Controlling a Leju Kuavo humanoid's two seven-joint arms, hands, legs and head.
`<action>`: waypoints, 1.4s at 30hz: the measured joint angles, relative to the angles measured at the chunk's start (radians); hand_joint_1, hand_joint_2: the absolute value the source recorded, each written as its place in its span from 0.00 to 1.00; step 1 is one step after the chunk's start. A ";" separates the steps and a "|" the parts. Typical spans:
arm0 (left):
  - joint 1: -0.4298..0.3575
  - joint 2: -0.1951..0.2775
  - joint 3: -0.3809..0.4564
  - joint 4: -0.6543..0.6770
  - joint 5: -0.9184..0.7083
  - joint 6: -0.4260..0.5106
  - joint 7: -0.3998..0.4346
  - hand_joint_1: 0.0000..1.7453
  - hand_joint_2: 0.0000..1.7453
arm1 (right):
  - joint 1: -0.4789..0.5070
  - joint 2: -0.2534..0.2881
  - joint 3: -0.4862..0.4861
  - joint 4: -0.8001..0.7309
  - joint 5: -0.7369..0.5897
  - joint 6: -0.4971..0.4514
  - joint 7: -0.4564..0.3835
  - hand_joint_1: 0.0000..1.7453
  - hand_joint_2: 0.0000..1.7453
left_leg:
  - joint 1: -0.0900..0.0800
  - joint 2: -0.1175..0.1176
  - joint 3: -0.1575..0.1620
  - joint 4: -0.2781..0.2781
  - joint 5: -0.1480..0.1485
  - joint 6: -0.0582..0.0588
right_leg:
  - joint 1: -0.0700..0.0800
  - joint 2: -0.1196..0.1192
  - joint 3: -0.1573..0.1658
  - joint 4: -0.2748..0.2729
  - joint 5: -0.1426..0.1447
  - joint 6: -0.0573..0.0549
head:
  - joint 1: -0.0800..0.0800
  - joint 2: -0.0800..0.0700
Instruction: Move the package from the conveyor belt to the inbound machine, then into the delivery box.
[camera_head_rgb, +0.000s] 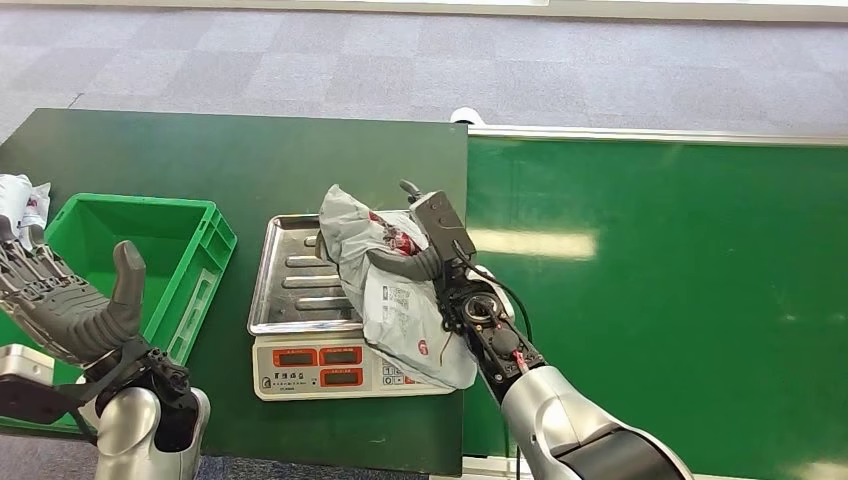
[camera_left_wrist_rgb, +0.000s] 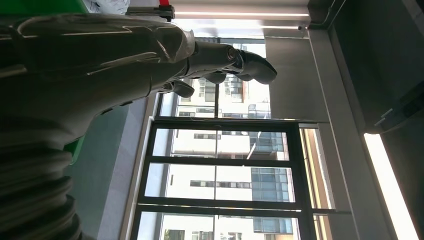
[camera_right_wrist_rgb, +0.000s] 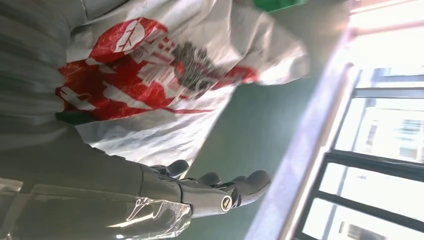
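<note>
Belt (camera_head_rgb: 660, 300) sits right of the scale (camera_head_rgb: 300, 320), crate (camera_head_rgb: 170, 260) sits left of it. Bag (camera_head_rgb: 390, 290) lies on the scale's tray, right hand (camera_head_rgb: 420, 250) letting go of it. Left hand (camera_head_rgb: 70, 305) hovers over the crate, fingers spread, holding nothing.

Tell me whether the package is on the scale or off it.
On: the package lies across the scale tray, overhanging its display, right hand on it.

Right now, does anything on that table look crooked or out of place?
Yes: the grey package sits askew on the scale. It covers the right part of the steel pan and sags over the front, hiding part of the display panel. The right hand is letting go of it. The green box sits beside the scale.
</note>
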 joint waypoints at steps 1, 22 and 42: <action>-0.001 0.000 0.000 0.002 0.001 -0.001 -0.001 0.00 1.00 | 0.001 0.000 -0.007 -0.009 -0.037 0.019 -0.024 0.00 1.00 | 0.000 0.000 0.000 0.000 0.000 0.000 | 0.000 0.000 0.000 0.000 0.000 0.000 | 0.000 0.000; -0.015 0.003 0.001 0.017 0.000 -0.024 -0.008 0.00 1.00 | 0.007 0.000 -0.042 -0.189 -0.389 0.238 -0.079 0.00 1.00 | 0.000 0.000 0.000 0.000 0.000 0.000 | 0.000 0.000 0.000 0.000 0.000 0.000 | 0.000 0.000; -0.014 0.059 -0.129 0.033 -0.335 -0.276 0.244 0.00 1.00 | 0.209 -0.026 0.008 -0.679 -0.007 -0.251 -0.104 0.00 1.00 | 0.000 0.002 0.000 0.000 0.000 0.000 | 0.000 0.002 -0.001 0.000 0.000 0.000 | 0.000 0.000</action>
